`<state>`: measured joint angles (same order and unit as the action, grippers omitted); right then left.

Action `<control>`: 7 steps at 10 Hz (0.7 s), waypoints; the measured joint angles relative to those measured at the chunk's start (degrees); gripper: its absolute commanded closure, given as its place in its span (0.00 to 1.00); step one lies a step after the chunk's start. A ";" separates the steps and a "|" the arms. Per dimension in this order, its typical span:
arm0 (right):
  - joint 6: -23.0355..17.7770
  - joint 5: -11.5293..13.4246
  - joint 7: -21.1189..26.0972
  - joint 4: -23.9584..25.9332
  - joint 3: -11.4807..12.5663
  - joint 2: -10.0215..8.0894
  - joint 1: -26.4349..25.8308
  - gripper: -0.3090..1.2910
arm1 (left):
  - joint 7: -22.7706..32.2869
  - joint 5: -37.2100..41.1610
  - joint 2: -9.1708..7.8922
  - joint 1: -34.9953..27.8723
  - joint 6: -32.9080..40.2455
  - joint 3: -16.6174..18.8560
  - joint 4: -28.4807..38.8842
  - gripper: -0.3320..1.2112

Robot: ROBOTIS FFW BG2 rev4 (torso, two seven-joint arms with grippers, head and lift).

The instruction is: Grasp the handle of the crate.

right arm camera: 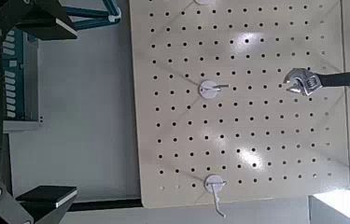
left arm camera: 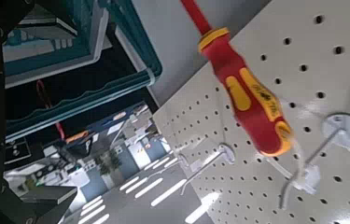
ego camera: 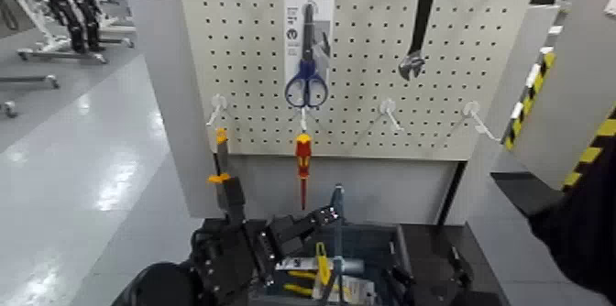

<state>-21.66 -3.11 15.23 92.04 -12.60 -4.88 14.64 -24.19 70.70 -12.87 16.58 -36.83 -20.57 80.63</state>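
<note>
Black blocky left gripper (ego camera: 298,227) with angular finger links, orange tabs on the upright black bar of a tool hanging behind the arm, right arm (lower right) matte black

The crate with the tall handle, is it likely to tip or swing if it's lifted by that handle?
Probably some swing: the handle is a wide arch with a long grip bar across the crate, so the load hangs from one bar. Tools lie loose inside and may slide, tilting it. The plastic walls look stiff, so it should hold shape.

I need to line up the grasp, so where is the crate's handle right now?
In the head view the handle stands upright over the crate at bottom centre, right of the left hand and below the hanging red screwdriver.
</note>
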 measured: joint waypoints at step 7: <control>-0.38 -0.39 -0.29 -0.35 -0.44 -0.04 -0.46 0.27 | -8.28 6.65 1.58 10.07 -4.63 -7.20 -13.23 0.31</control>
<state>-22.04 -3.49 14.94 91.69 -13.04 -4.92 14.18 -32.47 77.35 -11.28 26.65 -41.46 -27.77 67.39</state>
